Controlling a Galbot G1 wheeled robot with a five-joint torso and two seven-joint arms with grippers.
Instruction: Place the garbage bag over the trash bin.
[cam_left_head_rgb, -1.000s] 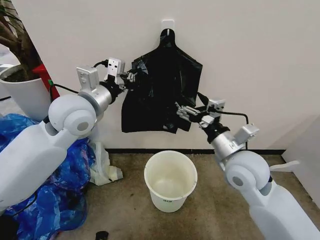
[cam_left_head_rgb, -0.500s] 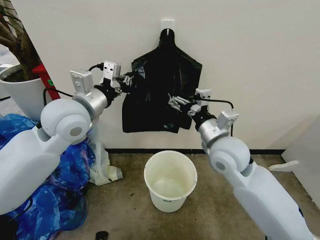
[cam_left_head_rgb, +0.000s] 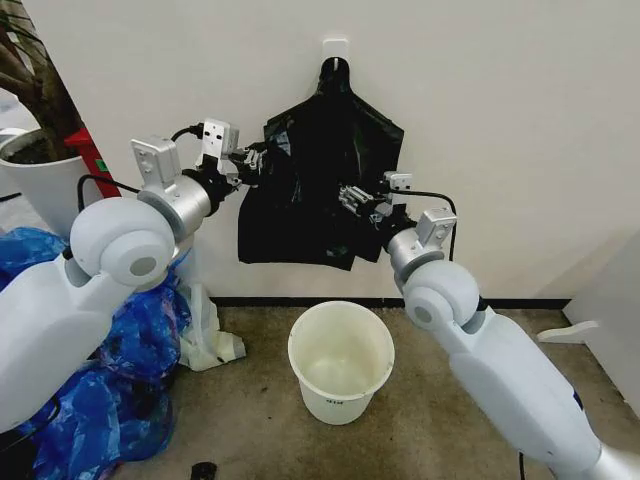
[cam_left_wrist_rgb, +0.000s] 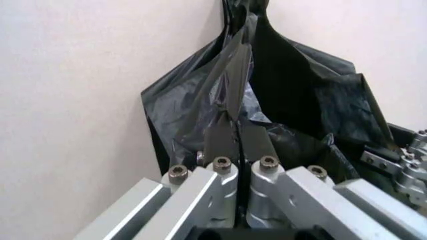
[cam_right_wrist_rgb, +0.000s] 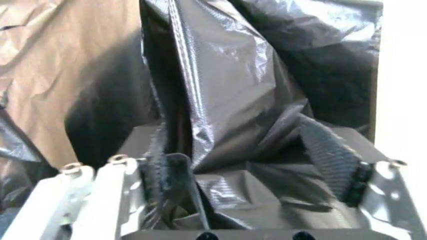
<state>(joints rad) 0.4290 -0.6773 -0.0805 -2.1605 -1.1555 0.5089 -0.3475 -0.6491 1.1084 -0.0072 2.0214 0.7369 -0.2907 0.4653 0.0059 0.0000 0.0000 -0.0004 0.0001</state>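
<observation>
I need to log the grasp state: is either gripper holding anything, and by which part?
The left gripper pinches the garbage bag at its upper left edge; the right gripper's jaws are open around its right side.

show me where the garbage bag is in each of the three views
Head view: the garbage bag hangs on the wall above the trash bin, between the left hand and right hand.
Left wrist view: the bag fills the middle, its film pinched in the shut left hand.
Right wrist view: the bag bunches between the right hand's pads.
Shared landmark: the white wall.
</observation>
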